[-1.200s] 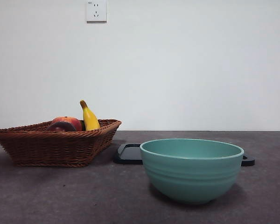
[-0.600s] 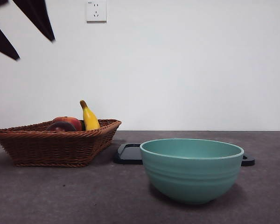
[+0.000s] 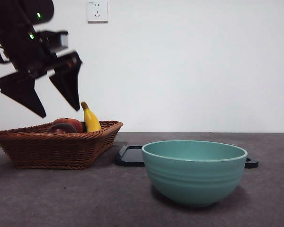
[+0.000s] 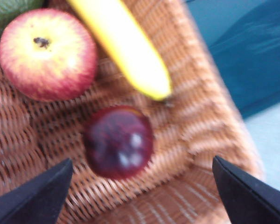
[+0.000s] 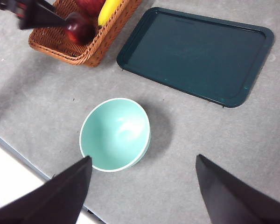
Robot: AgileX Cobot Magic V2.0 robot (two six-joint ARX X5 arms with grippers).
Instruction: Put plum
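Above the woven basket (image 4: 186,154), left fingers (image 4: 42,196) spread wide over the glossy, seemingly round plum (image 4: 118,141); right fingers (image 5: 65,198) parted.

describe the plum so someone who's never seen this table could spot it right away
Find the brown wicker basket, beside the dark tray and beyond the teal bowl. The plum lies on its woven floor under the open left claw, near the banana tip. It is dark maroon and glossy, smaller than the red-yellow apple.
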